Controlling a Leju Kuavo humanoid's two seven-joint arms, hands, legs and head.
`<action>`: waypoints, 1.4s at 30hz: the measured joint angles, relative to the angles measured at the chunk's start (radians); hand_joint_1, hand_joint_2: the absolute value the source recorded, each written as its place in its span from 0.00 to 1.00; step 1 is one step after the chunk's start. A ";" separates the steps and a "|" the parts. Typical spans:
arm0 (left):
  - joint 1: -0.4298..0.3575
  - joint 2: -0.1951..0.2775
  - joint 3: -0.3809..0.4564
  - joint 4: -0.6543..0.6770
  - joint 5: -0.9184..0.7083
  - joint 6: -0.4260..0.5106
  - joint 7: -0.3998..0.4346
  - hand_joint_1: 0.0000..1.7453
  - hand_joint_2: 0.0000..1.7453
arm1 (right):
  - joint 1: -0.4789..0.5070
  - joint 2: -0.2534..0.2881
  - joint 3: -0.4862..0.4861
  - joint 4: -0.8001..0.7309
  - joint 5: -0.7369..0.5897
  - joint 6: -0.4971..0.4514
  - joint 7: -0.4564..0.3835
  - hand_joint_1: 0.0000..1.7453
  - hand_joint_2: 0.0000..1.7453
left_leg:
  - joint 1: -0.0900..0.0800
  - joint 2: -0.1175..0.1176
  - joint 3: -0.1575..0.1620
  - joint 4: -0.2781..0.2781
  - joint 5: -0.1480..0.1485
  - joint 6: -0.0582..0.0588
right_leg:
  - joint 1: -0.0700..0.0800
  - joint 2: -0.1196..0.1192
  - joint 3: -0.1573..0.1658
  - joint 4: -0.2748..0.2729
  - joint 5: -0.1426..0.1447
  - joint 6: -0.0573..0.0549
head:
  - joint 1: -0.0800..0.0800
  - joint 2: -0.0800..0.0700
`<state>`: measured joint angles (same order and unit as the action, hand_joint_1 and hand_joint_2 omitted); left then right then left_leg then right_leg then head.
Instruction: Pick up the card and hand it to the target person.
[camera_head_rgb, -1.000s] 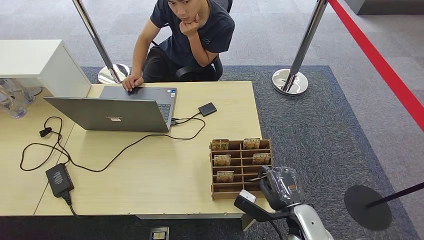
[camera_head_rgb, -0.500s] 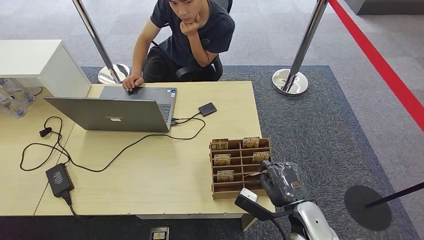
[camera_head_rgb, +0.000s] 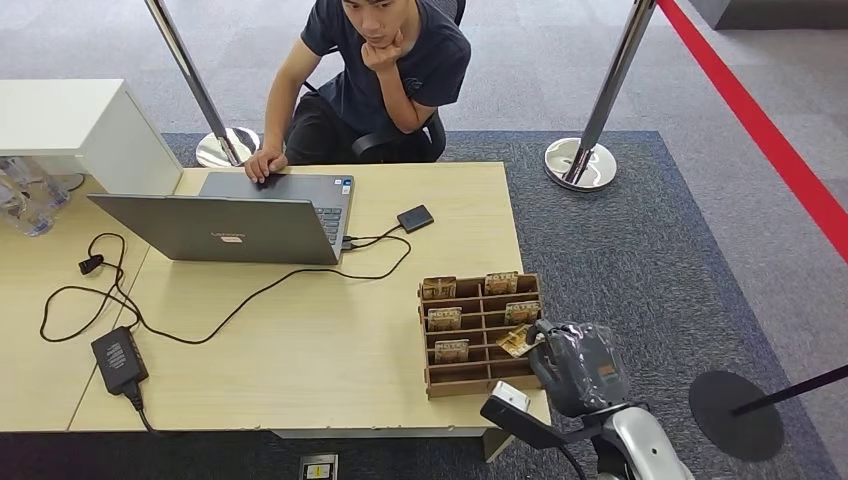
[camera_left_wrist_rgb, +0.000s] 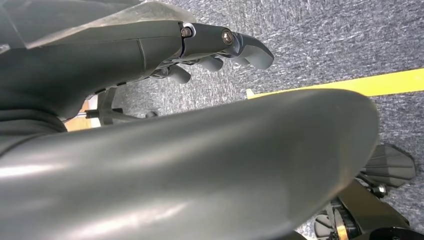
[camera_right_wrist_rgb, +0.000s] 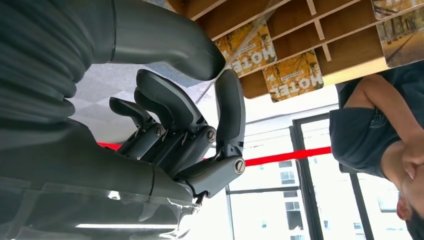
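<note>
- My right hand (camera_head_rgb: 578, 366) pinched a hotel card (camera_head_rgb: 516, 342) between thumb and a finger, just clear of the wooden card rack (camera_head_rgb: 482, 336) at the desk's (camera_head_rgb: 300, 340) front right corner.
- I held it by one edge, presumably so the seated person (camera_head_rgb: 385, 75) could take the free end.
- My left hand (camera_left_wrist_rgb: 220, 47) hung open, holding nothing.

My dark grey right hand (camera_head_rgb: 580, 368) pinches a yellow autumn-leaf-patterned card lettered "HOTEL" (camera_right_wrist_rgb: 248, 46) beside the brown wooden slotted card rack (camera_head_rgb: 480, 372), on the pale wood-grain table (camera_head_rgb: 300, 340).
</note>
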<state>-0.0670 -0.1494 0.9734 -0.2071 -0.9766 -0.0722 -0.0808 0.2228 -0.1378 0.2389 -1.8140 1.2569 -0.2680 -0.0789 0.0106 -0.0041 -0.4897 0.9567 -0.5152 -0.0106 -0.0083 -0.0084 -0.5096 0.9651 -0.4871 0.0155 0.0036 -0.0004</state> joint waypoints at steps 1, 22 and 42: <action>0.000 0.000 0.000 0.000 -0.001 0.000 -0.002 0.00 0.00 | 0.009 -0.005 -0.002 -0.014 -0.002 -0.001 -0.001 1.00 1.00 | 0.000 0.000 0.000 0.000 0.000 0.000 | 0.000 0.000 0.000 0.000 0.000 0.000 | 0.000 0.000; 0.004 -0.006 0.002 0.000 -0.007 0.000 -0.025 0.00 0.00 | 0.068 -0.053 -0.058 -0.176 0.028 -0.016 0.006 1.00 1.00 | 0.000 0.000 0.000 0.000 0.000 0.000 | 0.000 0.000 0.000 0.000 0.000 0.000 | 0.000 0.000; -0.007 -0.007 0.000 0.000 -0.055 -0.009 -0.024 0.00 0.00 | -0.369 0.039 -0.045 0.168 0.013 -0.089 -0.018 1.00 1.00 | 0.000 0.001 0.000 0.000 0.004 0.000 | 0.000 0.000 0.001 0.001 0.003 0.000 | 0.000 0.000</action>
<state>-0.0739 -0.1568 0.9739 -0.2070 -1.0318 -0.0809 -0.1051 -0.1464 -0.0990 0.1942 -1.6463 1.2699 -0.3565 -0.0965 0.0106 -0.0035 -0.4894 0.9568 -0.5117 -0.0108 -0.0083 -0.0084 -0.5088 0.9661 -0.4846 0.0160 0.0036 -0.0004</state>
